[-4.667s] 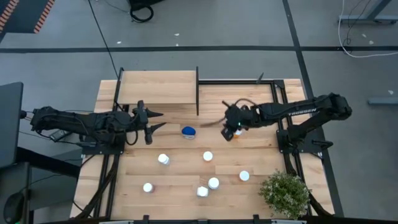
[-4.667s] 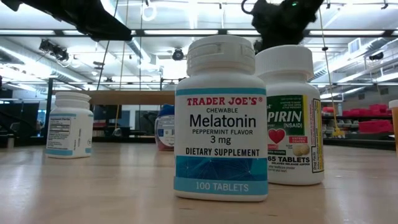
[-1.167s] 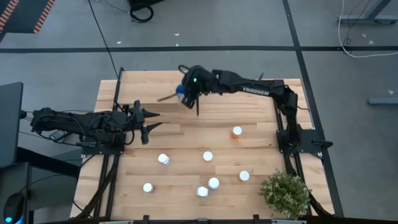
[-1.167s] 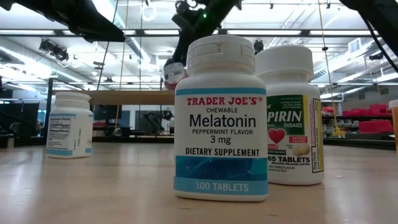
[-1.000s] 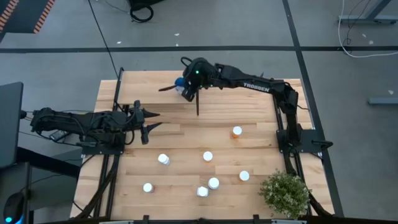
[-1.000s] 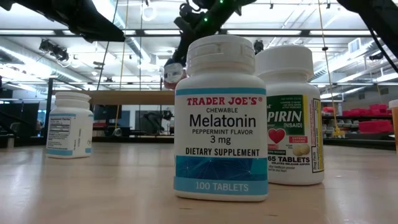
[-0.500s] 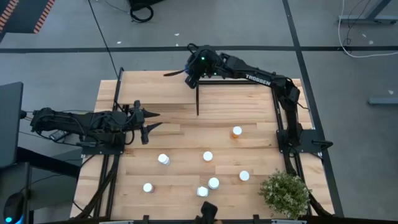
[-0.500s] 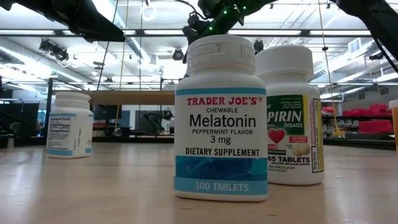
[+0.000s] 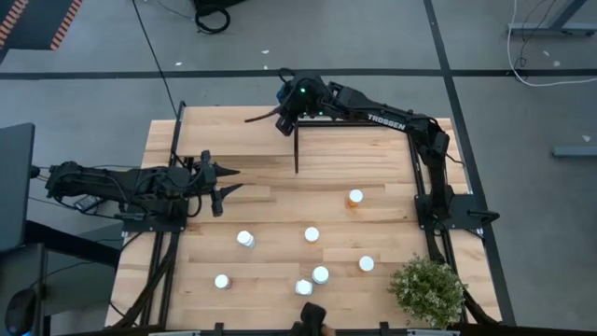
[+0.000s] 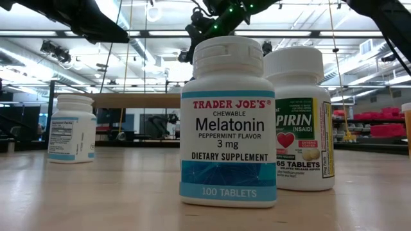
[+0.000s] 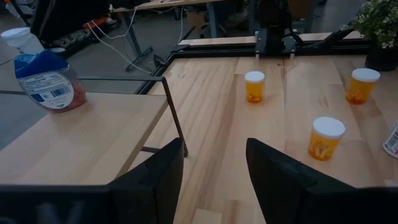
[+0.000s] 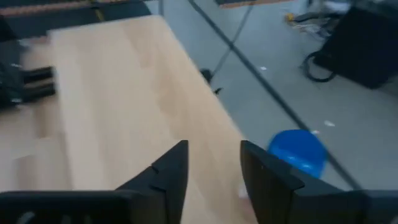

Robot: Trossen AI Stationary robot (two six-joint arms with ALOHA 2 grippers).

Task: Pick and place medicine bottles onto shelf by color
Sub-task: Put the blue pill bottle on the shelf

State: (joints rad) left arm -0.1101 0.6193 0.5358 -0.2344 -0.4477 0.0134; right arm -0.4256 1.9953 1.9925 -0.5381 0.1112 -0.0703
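Note:
The blue-topped bottle stands on its base at the far edge of the light-wood shelf. Its blue top also shows in the right wrist view. My right gripper hangs open over the shelf's far right corner, above the bottle and clear of it, with nothing between its fingers. My left gripper waits open at the table's left, level with the shelf's near edge. Orange bottles and white ones stand on the tabletop.
Several white-capped bottles stand scattered on the table's near half, and an orange one stands right of centre. A potted plant sits at the near right corner. A black post marks the shelf's right end.
My right gripper has moved toward the table's far edge and risen a little. A second ago the blue-topped bottle hung in it above the shelf. Now the bottle is out of the fingers and stands on the shelf.

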